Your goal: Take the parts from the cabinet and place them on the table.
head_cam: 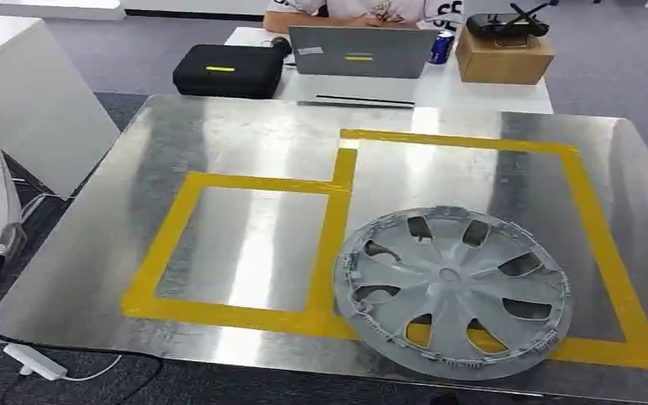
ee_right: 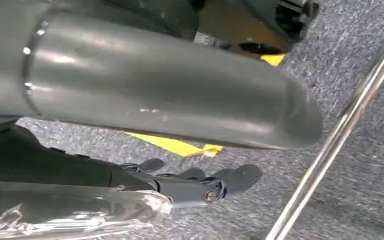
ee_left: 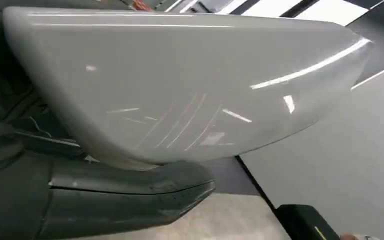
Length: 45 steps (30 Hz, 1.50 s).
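risk: slip. my left hand [ee_left: 80,200] holds smooth glossy grey part [ee_left: 180,85], fingers curled under its curved shell; may slide out before reaching table [head_cam: 245,143]. my right hand [ee_right: 200,185] hangs spread, empty. hubcap [head_cam: 451,291] already on table.

On the tabletop [head_cam: 219,126]: one grey hubcap [head_cam: 451,291], toward the near right corner; two yellow tape rectangles, a smaller one [head_cam: 169,228] nearer the left edge and a larger one [head_cam: 591,219] nearer the right edge. Beyond the far edge: one black case [head_cam: 228,70], one laptop [head_cam: 359,52], one blue can [head_cam: 441,46], one cardboard box [head_cam: 504,55]. One glossy white part [ee_left: 180,85] in the left wrist view.
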Tool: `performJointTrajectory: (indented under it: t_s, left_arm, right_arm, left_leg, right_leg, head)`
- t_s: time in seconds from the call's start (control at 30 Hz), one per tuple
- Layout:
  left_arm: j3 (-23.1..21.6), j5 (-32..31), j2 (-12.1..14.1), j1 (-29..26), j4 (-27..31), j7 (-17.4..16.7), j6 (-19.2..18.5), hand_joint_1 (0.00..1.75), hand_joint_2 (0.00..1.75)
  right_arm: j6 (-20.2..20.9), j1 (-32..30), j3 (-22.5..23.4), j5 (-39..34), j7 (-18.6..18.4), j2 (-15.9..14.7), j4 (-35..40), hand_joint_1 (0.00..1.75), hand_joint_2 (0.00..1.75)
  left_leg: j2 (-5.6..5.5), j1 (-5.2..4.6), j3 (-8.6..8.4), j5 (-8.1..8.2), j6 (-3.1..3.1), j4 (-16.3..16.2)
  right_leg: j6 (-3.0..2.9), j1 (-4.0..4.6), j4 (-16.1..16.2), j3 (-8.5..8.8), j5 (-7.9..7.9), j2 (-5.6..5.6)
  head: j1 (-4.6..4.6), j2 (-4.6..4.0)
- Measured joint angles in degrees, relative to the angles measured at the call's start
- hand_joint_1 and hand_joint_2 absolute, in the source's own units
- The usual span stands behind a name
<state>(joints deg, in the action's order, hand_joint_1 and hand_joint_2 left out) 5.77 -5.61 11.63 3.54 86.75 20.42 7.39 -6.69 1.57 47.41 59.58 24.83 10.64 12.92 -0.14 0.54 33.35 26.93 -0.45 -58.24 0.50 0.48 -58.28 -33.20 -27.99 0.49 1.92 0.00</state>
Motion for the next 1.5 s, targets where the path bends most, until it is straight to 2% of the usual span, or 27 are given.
performJointTrajectory:
  t_s: [0.07,0.1,0.2,0.23,0.3,0.37,0.4,0.43,0.53,0.6,0.7,0.73,0.77,0.8,0.87,0.9,0.93,1.0,1.1,1.13,1.2,1.23,1.27,1.33,1.4,1.47,1.5]
  left_arm:
    - [-0.2,1.7,-0.2,0.7,-0.8,1.4,-0.7,1.75,1.75]
    - [-0.3,2.2,-0.3,1.2,-1.1,2.4,-0.9,1.75,1.75]
    - [-0.7,2.6,-0.7,2.6,-2.0,4.6,-1.2,1.75,1.75]
    - [-1.1,2.5,-0.9,2.9,-2.3,4.9,-1.1,1.75,1.75]
    - [-1.7,2.2,-1.0,3.8,-2.8,5.0,-0.7,1.75,1.75]
    - [-2.1,2.1,-1.2,5.4,-3.2,5.0,-0.1,1.75,1.75]
    - [-2.4,2.0,-1.3,6.0,-3.4,5.1,0.0,1.75,1.75]
    - [-2.7,2.0,-1.4,6.9,-3.7,5.2,0.2,1.75,1.75]
    - [-3.5,1.9,-2.0,7.9,-4.3,5.4,0.7,1.75,1.75]
    - [-4.0,1.8,-2.3,8.9,-4.7,5.4,0.8,1.75,1.75]
    - [-4.4,1.8,-2.9,9.4,-5.1,5.4,0.9,1.75,1.75]
    - [-4.4,1.7,-3.0,9.5,-5.3,5.4,0.9,1.75,1.75]
    - [-4.5,1.5,-3.2,9.5,-5.5,5.4,0.9,1.75,1.75]
    - [-4.7,1.4,-3.3,9.7,-5.7,5.4,1.1,1.75,1.75]
    - [-5.4,1.3,-3.5,10.7,-6.3,5.4,1.9,1.75,1.75]
    - [-5.6,1.2,-3.6,11.6,-6.7,5.3,2.3,1.75,1.75]
    - [-5.8,1.1,-3.7,12.4,-7.2,5.3,2.8,1.75,1.75]
    - [-6.2,0.7,-3.7,14.3,-8.9,5.1,4.0,1.75,1.75]
    - [-6.9,-0.2,-3.7,17.6,-11.9,4.7,6.1,1.75,1.75]
    - [-7.0,-0.4,-3.7,19.0,-13.1,4.6,6.7,1.75,1.75]
    - [-7.2,-0.9,-3.7,20.9,-15.5,4.2,7.5,1.75,1.75]
    - [-7.3,-1.0,-3.7,21.5,-16.6,4.2,7.8,1.75,1.75]
    - [-7.5,-1.1,-3.7,21.9,-17.6,4.1,8.1,1.75,1.75]
    - [-7.8,-1.6,-3.7,22.9,-19.4,4.0,8.5,1.75,1.75]
    - [-8.0,-1.7,-3.7,24.1,-20.5,4.0,8.8,1.75,1.75]
    - [-8.2,-1.7,-3.7,25.3,-21.8,4.0,9.1,1.75,1.75]
    - [-8.2,-1.7,-3.7,25.5,-22.3,4.0,9.2,1.75,1.75]
  right_arm:
    - [0.1,0.1,-0.2,0.1,0.1,-0.2,-0.2,0.0,0.0]
    - [0.2,0.2,-0.3,0.2,0.2,-0.3,-0.2,0.0,0.0]
    - [0.5,0.6,-0.9,0.6,0.2,-0.4,-0.3,0.0,0.0]
    - [0.5,0.6,-1.0,0.7,0.0,-0.4,-0.3,0.0,0.0]
    - [0.5,0.6,-1.4,0.8,-0.2,-0.4,-0.5,0.0,0.0]
    - [0.5,0.8,-1.7,0.8,-0.4,-0.4,-0.5,0.0,0.0]
    - [0.5,0.9,-1.8,0.8,-0.5,-0.4,-0.5,0.0,0.0]
    - [0.4,1.1,-1.9,0.9,-0.5,-0.4,-0.5,0.0,0.0]
    - [0.4,1.3,-2.1,1.0,-0.9,-0.4,-0.7,0.0,0.0]
    - [0.4,1.3,-2.4,1.0,-0.9,-0.4,-0.7,0.0,0.0]
    - [0.4,1.4,-2.4,1.0,-0.9,-0.4,-0.7,0.0,0.0]
    - [0.4,1.3,-2.4,1.0,-1.0,-0.4,-0.8,0.0,0.0]
    - [0.4,1.3,-2.5,1.0,-1.0,-0.4,-0.8,0.0,0.0]
    - [0.4,1.3,-2.5,1.0,-1.0,-0.4,-0.8,0.0,0.0]
    - [0.4,1.4,-2.8,1.0,-1.0,-0.5,-0.8,0.0,0.0]
    - [0.4,1.5,-3.0,1.0,-1.0,-0.5,-0.8,0.0,0.0]
    - [0.4,1.8,-3.0,1.0,-1.1,-0.5,-0.8,0.0,0.0]
    - [0.4,1.9,-3.4,1.0,-1.2,-0.5,-0.9,0.0,0.0]
    - [0.4,2.1,-3.6,0.9,-1.4,-0.6,-0.8,0.0,0.0]
    - [0.4,2.2,-3.8,0.8,-1.4,-0.6,-0.8,0.0,0.0]
    - [0.4,2.3,-4.2,0.6,-1.4,-0.6,-0.9,0.0,0.0]
    - [0.4,2.2,-4.3,0.5,-1.5,-0.6,-0.8,0.0,0.0]
    - [0.4,2.2,-4.3,0.4,-1.5,-0.7,-0.9,0.0,0.0]
    - [0.4,2.2,-4.4,0.1,-1.5,-0.7,-0.9,0.0,0.0]
    - [0.3,2.2,-4.5,0.0,-1.5,-0.7,-0.8,0.0,0.0]
    - [0.2,2.2,-4.6,-0.3,-1.5,-0.7,-0.8,0.0,0.0]
    - [0.1,2.2,-4.7,-0.4,-1.5,-0.7,-0.9,0.0,0.0]
  left_leg:
    - [0.02,0.16,0.02,0.41,-0.64,-0.2]
    - [0.04,0.13,0.52,1.64,-0.9,-1.5]
    - [0.04,0.18,5.93,7.68,-1.38,-13.3]
    - [0.04,0.19,7.31,8.23,-1.52,-16.3]
    - [0.04,0.33,6.27,5.23,-1.59,-13.8]
    - [0.05,0.48,2.01,0.09,-1.48,-5.0]
    - [0.06,0.53,0.58,-0.58,-1.35,-1.8]
    - [-0.03,0.28,-0.27,0.15,-1.11,-0.1]
    - [-0.03,0.0,0.24,0.21,0.03,-0.3]
    - [0.03,0.43,-0.01,-0.11,0.78,0.1]
    - [0.17,0.34,0.01,-0.06,1.2,0.1]
    - [0.19,0.3,0.0,-0.02,1.26,0.1]
    - [0.19,0.28,-0.03,-0.01,1.27,0.1]
    - [0.16,0.27,-0.06,0.01,1.28,0.1]
    - [0.03,0.27,-0.24,0.08,1.2,0.1]
    - [-0.02,0.28,-0.26,0.16,1.06,0.1]
    - [-0.11,-0.23,-0.07,0.31,0.76,-0.1]
    - [-0.13,-0.11,0.11,0.01,0.19,0.0]
    - [-0.06,0.2,0.3,0.85,-0.67,-0.6]
    - [-0.02,0.2,1.26,2.46,-0.82,-2.7]
    - [-0.03,0.2,5.13,6.71,-1.07,-11.3]
    - [-0.03,0.19,7.04,7.96,-1.16,-15.2]
    - [-0.02,0.21,7.83,7.75,-1.21,-16.6]
    - [-0.02,0.21,6.23,3.99,-1.09,-12.7]
    - [-0.01,0.19,1.8,-1.15,-0.71,-3.2]
    - [-0.05,-0.09,0.68,-0.27,-0.29,0.1]
    - [-0.05,-0.21,0.9,-0.36,-0.13,-0.3]
  right_leg:
    - [-0.88,-0.52,1.0,0.38,0.73,-0.03]
    - [-1.04,-0.45,1.2,0.47,0.84,-0.04]
    - [-1.39,-0.4,1.2,0.41,0.82,-0.09]
    - [-1.39,-0.4,1.1,0.41,0.81,-0.1]
    - [-1.36,-0.41,1.1,0.45,0.79,-0.06]
    - [-1.11,-0.45,0.7,0.5,0.62,-0.03]
    - [-0.89,-0.38,0.6,0.39,0.49,-0.01]
    - [-0.56,0.04,0.0,-0.05,0.31,0.1]
    - [0.2,-0.16,0.3,-0.27,0.64,0.01]
    - [0.89,-0.25,-1.0,-1.21,-0.58,-0.04]
    - [1.48,-0.46,-13.8,-7.29,-6.31,-0.08]
    - [1.55,-0.49,-17.0,-9.06,-7.13,-0.08]
    - [1.54,-0.51,-17.7,-9.73,-6.66,-0.08]
    - [1.45,-0.51,-15.9,-9.07,-4.93,-0.08]
    - [1.02,-0.51,-6.0,-4.49,0.48,-0.09]
    - [0.76,-0.49,-1.6,-2.38,1.94,-0.13]
    - [0.62,-0.28,-0.1,-1.22,1.03,-0.12]
    - [0.36,-0.26,-0.1,-1.35,1.2,0.03]
    - [-0.79,-0.48,0.6,-1.12,1.76,0.0]
    - [-1.01,-0.5,0.7,-1.11,1.8,-0.01]
    - [-1.14,-0.45,0.7,-1.1,1.76,-0.01]
    - [-1.18,-0.43,0.6,-1.12,1.74,0.0]
    - [-1.18,-0.42,0.6,-1.09,1.73,0.02]
    - [-1.17,-0.43,0.6,-1.03,1.71,0.09]
    - [-0.98,-0.42,0.4,-0.92,1.57,0.13]
    - [-0.54,-0.03,-0.1,-1.62,1.54,0.18]
    - [-0.2,-0.13,0.1,-1.79,1.75,0.15]
  head:
    - [0.0,0.0]
    - [-0.21,0.0]
    - [-0.24,0.0]
    - [-0.28,0.0]
    - [-0.28,0.0]
    - [-0.26,0.0]
    - [-0.28,0.0]
    - [-0.26,0.0]
    - [-0.17,0.0]
    - [-0.06,0.0]
    - [0.22,0.0]
    - [0.26,0.0]
    - [0.22,0.0]
    - [0.26,0.0]
    - [0.26,0.0]
    - [0.3,0.0]
    - [0.28,0.0]
    - [0.13,0.0]
    - [0.11,0.0]
    - [-0.2,0.0]
    - [-0.17,0.0]
    - [-0.2,0.0]
    - [-0.17,0.0]
    - [-0.17,0.0]
    - [-0.2,0.0]
    - [-0.15,0.0]
    - [0.02,0.0]
